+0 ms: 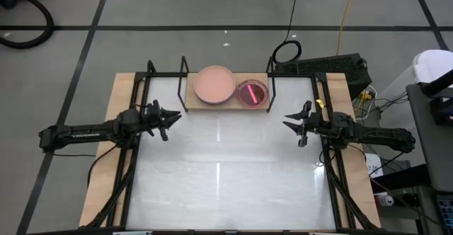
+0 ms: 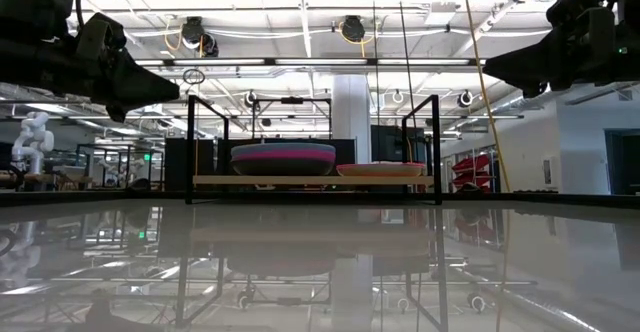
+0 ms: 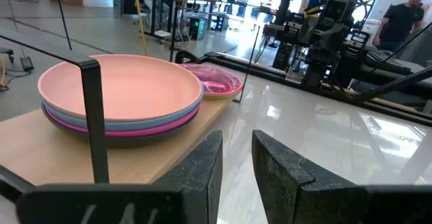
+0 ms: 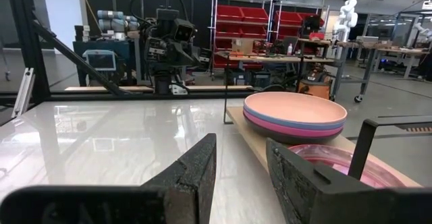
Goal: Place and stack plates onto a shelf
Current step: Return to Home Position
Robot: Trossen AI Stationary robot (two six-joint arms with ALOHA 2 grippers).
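The shelf (image 3: 47, 150) stood at the far middle of the worktop (image 1: 226, 171), with black rod uprights at its corners. On its left part sat a stack of four plates. A salmon plate (image 1: 215, 85) lay on top, a blue plate (image 4: 295, 123) under it, then a pink plate (image 4: 295, 130), and a black plate (image 4: 300, 140) at the bottom on the board. Just right of the stack, on the same board, lay a magenta plate (image 1: 252, 93), smaller across than the salmon one and sitting lower. Whether anything lay beneath it could not be told.

The left arm (image 1: 92, 130) reached in from the left side. The left jaws hung above the worktop, nearer than the shelf's left end and apart from it, pointing right. They stood apart with a narrow gap and held nothing. The right arm (image 1: 368, 132) reached in from the right side. The right jaws hung near the shelf's right end, on its near side, pointing left. They too stood apart and held nothing. In the low view both arms showed well above the worktop's surface.

A person (image 3: 405, 15) in a dark shirt stood in the room beyond the worktop.
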